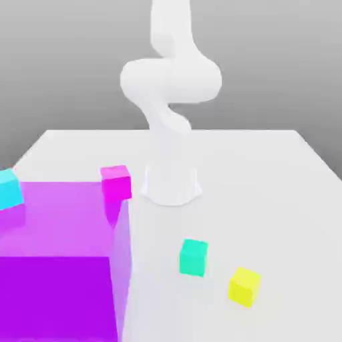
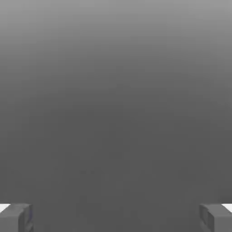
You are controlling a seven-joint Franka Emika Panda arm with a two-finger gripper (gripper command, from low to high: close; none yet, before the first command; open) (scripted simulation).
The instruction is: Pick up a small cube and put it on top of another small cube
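- Landmark: a purple block (image 1: 57, 220) is used as the reference for all places below; it is seen in the exterior view, cut off by the picture's left and lower edges.
- Small teal-green cube (image 1: 194, 258) (plain matte faces): placed on the white table (image 1: 254, 180), to the exterior view's right of the purple block and apart from it.
- Small yellow cube (image 1: 244, 287) (similar in size to the teal-green one): placed on the same table, farther from the purple block on that same side, and slightly nearer the camera. The two cubes are separated by a gap.
- Magenta cube (image 1: 116, 183): located at the purple block's far corner, on the exterior view's right, with a reflection seen on the block below it.
- Cyan-blue cube (image 1: 9, 190) (partly cut off): located at the purple block's top, toward the exterior view's left, also with a reflection beneath.
- Arm (image 1: 172, 80): mounted on the table behind the purple block and toward the exterior view's right; its white links are extended upward out of the picture.
- Gripper (image 2: 116, 218): the two fingers are set wide apart, as seen in the hand view, with nothing clamped between them.
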